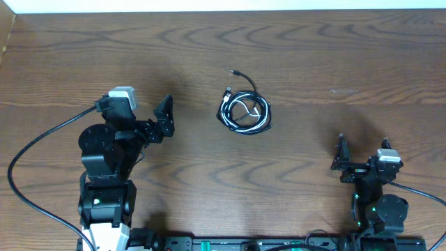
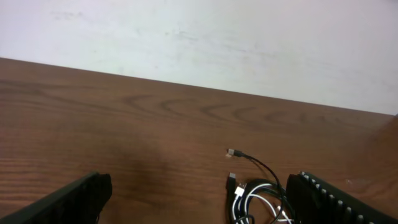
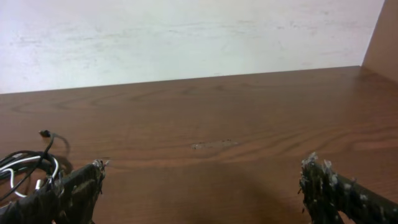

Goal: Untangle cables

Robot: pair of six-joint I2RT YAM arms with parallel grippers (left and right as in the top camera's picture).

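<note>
The cables lie in one small coiled tangle of black and white cords at the middle of the wooden table, with one black plug end sticking out towards the far side. In the left wrist view the cables sit just inside the right finger. In the right wrist view the cables show at the far left. My left gripper is open and empty, to the left of the tangle. My right gripper is open and empty, near the front right, well away from the cables.
The bare wooden table reaches a light wall at the far side. Thick black arm wires loop at the front left. A small pale scuff marks the table ahead of the right gripper.
</note>
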